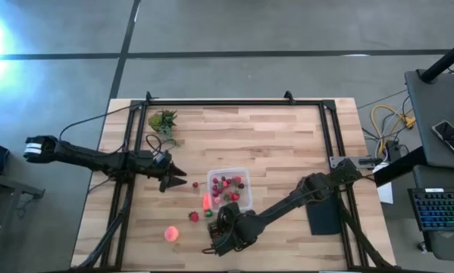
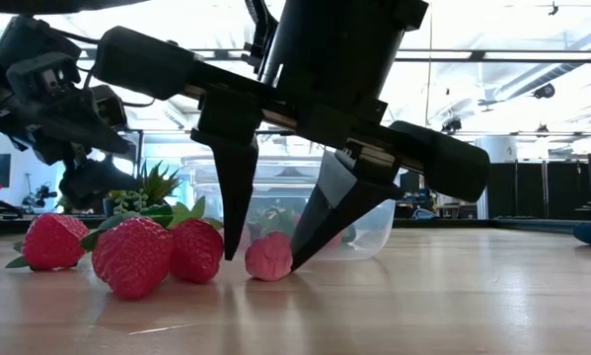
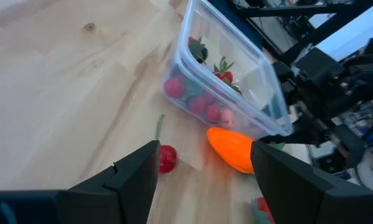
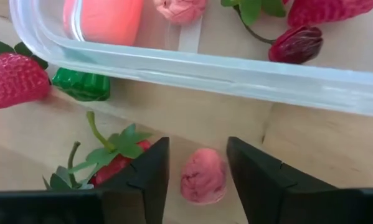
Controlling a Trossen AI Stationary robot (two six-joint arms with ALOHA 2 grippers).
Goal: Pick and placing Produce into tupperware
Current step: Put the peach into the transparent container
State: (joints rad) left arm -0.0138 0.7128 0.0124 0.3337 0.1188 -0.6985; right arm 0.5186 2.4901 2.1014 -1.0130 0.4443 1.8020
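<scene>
The clear tupperware (image 1: 229, 189) sits mid-table with several red strawberries inside. My right gripper (image 1: 223, 227) is low at its near side and open; its fingers stand on either side of a small pink berry (image 4: 203, 176) lying on the wood. A strawberry (image 4: 15, 78), a green piece (image 4: 81, 84) and a leafy-topped berry (image 4: 114, 163) lie beside it. My left gripper (image 1: 173, 180) hovers open left of the container, over a tiny red berry (image 3: 167, 158). An orange piece (image 3: 233, 149) lies against the container wall. The round orange-pink fruit (image 1: 171, 233) rests near the table's near edge. My right gripper points down with its fingertips at the table, one on each side of the pink berry (image 2: 268, 256). One fingertip (image 2: 297, 261) stands right against the berry; I cannot tell whether it touches. The berry lies on the wood.
A green leafy clump (image 1: 164, 121) lies toward the far left of the table. A flat black pad (image 1: 323, 216) sits under the right arm. Three strawberries (image 2: 132, 258) lie close to the left of my right gripper in the low view.
</scene>
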